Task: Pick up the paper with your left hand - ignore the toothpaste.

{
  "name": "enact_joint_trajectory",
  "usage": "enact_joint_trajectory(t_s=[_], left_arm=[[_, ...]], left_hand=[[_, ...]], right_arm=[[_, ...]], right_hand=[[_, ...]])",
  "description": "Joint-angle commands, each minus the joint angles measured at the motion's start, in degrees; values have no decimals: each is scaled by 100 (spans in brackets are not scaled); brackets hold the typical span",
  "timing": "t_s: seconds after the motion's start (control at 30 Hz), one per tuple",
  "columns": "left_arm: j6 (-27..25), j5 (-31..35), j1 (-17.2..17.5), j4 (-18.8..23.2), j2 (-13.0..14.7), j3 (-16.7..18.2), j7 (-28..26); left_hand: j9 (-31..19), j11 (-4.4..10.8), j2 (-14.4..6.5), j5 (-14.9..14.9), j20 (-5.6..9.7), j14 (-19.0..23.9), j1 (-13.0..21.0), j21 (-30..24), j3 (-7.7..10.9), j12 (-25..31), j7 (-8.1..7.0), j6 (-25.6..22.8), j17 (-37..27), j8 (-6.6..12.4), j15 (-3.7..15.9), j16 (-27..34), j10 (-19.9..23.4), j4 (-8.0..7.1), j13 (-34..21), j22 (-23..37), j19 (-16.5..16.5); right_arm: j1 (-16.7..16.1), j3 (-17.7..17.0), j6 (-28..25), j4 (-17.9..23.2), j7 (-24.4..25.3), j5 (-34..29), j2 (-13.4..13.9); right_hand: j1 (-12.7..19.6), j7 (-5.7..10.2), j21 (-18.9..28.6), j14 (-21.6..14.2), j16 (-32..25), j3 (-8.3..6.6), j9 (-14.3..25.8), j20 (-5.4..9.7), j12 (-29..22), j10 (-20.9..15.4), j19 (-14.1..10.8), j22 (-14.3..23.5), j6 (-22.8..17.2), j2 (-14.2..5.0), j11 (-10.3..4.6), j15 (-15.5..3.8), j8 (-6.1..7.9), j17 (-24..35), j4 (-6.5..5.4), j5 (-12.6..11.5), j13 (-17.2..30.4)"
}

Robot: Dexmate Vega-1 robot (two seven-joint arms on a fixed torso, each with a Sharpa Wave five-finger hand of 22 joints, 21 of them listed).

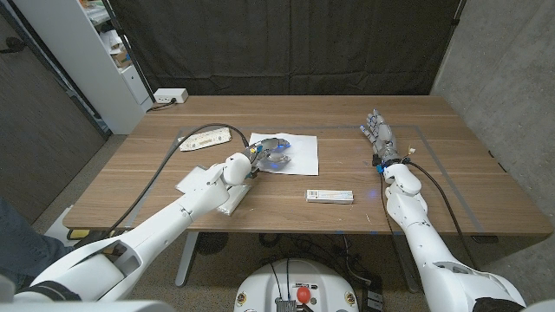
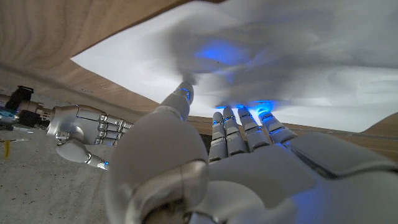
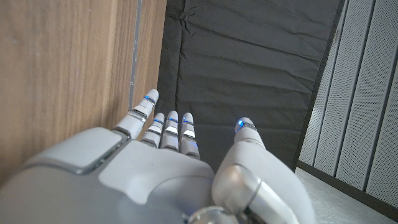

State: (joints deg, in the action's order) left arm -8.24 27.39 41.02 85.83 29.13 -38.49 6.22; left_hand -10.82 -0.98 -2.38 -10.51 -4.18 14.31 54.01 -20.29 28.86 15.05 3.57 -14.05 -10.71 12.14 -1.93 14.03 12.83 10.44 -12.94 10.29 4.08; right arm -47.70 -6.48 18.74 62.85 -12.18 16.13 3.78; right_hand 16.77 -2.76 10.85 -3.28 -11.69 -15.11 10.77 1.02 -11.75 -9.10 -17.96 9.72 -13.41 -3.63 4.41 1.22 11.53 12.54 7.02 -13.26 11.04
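Note:
The white sheet of paper (image 1: 299,152) lies on the wooden table (image 1: 156,182) near its middle. My left hand (image 1: 270,154) is over the sheet's left part, blue light glowing beneath it. In the left wrist view its fingertips (image 2: 242,117) and thumb press on the paper (image 2: 311,68), a little apart, and the sheet is wrinkled between them. The sheet still lies on the wood. My right hand (image 1: 380,137) waits at the right side of the table with straight fingers and nothing in it; the left wrist view also catches this right hand (image 2: 81,132).
The toothpaste box (image 1: 329,195) lies in front of the paper, toward the near edge. A white power strip (image 1: 205,139) sits left of the paper. Another strip (image 1: 169,97) is at the far left corner. A shelf unit (image 1: 95,52) stands beyond the table's left side.

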Motion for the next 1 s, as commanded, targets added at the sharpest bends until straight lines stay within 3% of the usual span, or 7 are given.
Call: enact_joint_trajectory(t_s=[0.03, 0.13, 0.37, 0.43, 0.53, 0.73, 1.0], left_arm=[[-65, -222, -63, -67, -36, -3, 214], [-92, -263, -30, -63, -59, 34, 133], [-215, -288, 82, -7, -112, 119, -154], [-221, -324, 105, 4, -119, 147, -196], [-307, -308, 131, 43, -141, 163, -288], [-471, -285, 130, 76, -190, 149, -366], [-633, -292, 52, 117, -214, 110, -303]], left_hand=[[-26, -9, -85, -62, -807, 429, 313, -260, 36, 31, 7, -82, -77, 16, -154, 101, 79, -3, -40, 147, 2474], [-33, -17, -139, -76, -800, 534, 546, -355, 35, 73, 13, -140, -103, 30, -171, 145, 188, 11, -57, 143, 2709], [-59, 28, -270, -103, -694, 1128, 1469, -739, -21, 225, 94, -464, -298, 104, 56, 488, 554, 25, -146, 109, 3565], [-69, 85, -321, -107, -519, 1356, 1763, -870, -74, 319, 80, -653, -445, 150, 155, 677, 766, 7, -189, 103, 3784], [-93, 231, -384, -121, -83, 1872, 2155, -1152, -166, 511, 24, -1054, -759, 265, 395, 1072, 1155, -8, -295, 127, 4163], [-129, 364, -424, -151, 335, 2489, 2390, -1480, -180, 772, -43, -1628, -995, 455, 580, 1356, 1692, -37, -413, 146, 4538], [-139, 363, -415, -149, 410, 2598, 2380, -1578, -201, 817, -36, -1704, -1063, 466, 579, 1365, 1770, -81, -463, 144, 4557]], right_arm=[[10, -7, 27, -23, -12, 26, -24], [30, -1, 28, -40, -15, 16, -25], [111, 16, 50, -123, -32, -9, -37], [133, 24, 54, -144, -38, -24, -36], [167, 28, 72, -189, -50, -38, -38], [208, 24, 66, -238, -73, -54, -35], [212, -6, 44, -231, -96, -43, -26]], right_hand=[[-29, -2, 18, -32, -27, 12, 20, -49, 19, -78, -3, 13, -24, -8, -2, 11, -12, -5, 2, -24, 19], [-28, -1, 18, -34, -27, 12, 20, -51, 19, -79, -2, 13, -21, -8, -4, 10, -13, -5, 2, -25, 19], [-29, 2, 18, -36, -28, 13, 20, -56, 22, -72, 1, 13, -15, -7, -18, 18, -16, -4, 3, -26, 19], [-28, 4, 17, -32, -26, 13, 20, -59, 22, -75, 3, 13, -17, -6, -6, 15, -15, -4, 4, -26, 20], [-29, 4, 16, -36, -28, 13, 20, -62, 22, -73, 6, 13, -17, -6, -11, 15, -15, -4, 4, -26, 20], [-31, 7, 15, -37, -29, 16, 20, -67, 25, -66, 10, 14, -16, -1, -15, 20, -16, -4, 4, -27, 20], [-32, 11, 16, -39, -29, 18, 20, -69, 24, -70, 11, 14, -13, 2, -10, 18, -18, -3, 5, -28, 20]])
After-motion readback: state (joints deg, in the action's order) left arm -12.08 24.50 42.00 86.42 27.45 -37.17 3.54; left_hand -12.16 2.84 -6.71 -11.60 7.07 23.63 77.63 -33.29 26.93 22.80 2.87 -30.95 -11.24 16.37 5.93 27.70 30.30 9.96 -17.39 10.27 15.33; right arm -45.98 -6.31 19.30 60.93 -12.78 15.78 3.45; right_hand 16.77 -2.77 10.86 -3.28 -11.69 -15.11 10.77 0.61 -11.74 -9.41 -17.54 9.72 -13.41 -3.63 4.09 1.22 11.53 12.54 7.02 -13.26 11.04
